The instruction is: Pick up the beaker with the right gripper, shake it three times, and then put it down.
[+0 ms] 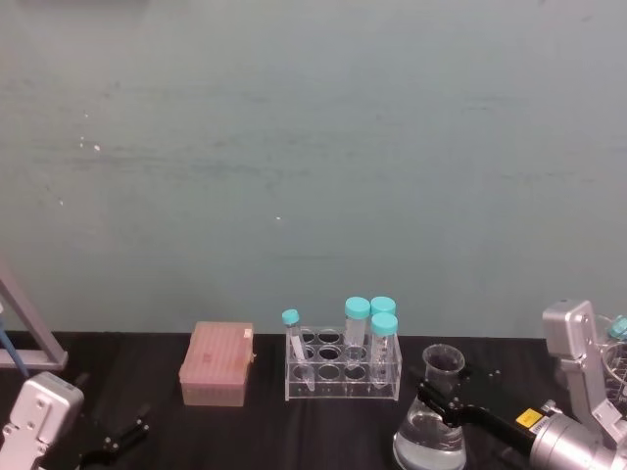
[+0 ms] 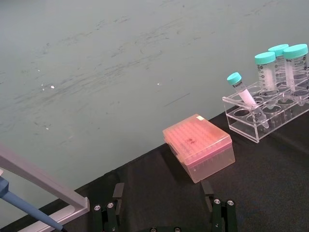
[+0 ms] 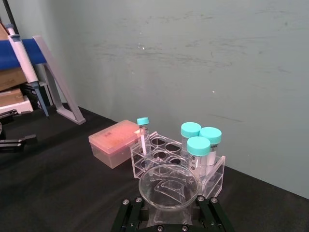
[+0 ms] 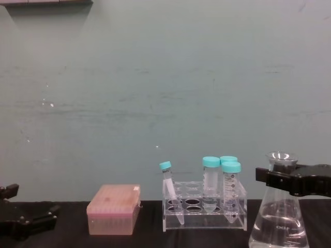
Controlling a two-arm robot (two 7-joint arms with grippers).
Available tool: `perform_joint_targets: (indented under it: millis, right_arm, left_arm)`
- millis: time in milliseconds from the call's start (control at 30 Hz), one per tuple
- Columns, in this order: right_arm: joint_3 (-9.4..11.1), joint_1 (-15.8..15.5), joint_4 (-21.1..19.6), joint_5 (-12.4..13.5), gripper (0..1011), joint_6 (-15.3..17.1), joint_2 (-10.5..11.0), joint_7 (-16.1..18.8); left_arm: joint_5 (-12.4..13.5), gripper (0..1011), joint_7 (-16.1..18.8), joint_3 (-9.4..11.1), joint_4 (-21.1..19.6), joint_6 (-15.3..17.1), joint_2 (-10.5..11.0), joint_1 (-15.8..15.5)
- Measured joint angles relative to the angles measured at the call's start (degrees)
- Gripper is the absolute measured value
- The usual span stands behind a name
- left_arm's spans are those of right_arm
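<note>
1. The beaker [image 1: 431,431] stands on the black surface [image 1: 323,431] at about 4 o'clock from the tube rack [image 1: 343,362], just beside it.
2. The right claw [image 1: 446,403] is clamped on the beaker's narrow neck, below the flared rim.
3. The glass looks stiff, smooth and breakable; the liquid in the wide base adds weight and will likely slosh, so the neck hold suits best.
4. The left claw [image 1: 125,433] rests parked at 8 o'clock, fingers apart.
</note>
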Motion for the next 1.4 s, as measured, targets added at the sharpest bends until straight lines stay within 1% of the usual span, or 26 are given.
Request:
perform_joint_targets:
  millis: [1400]
  right_arm:
    - [-0.7, 1.2, 3.0, -0.1, 451, 0.0, -1.5, 1.0]
  left_arm:
    - [0.0, 1000, 0.0, 0.0, 0.0, 0.0, 0.0, 0.0]
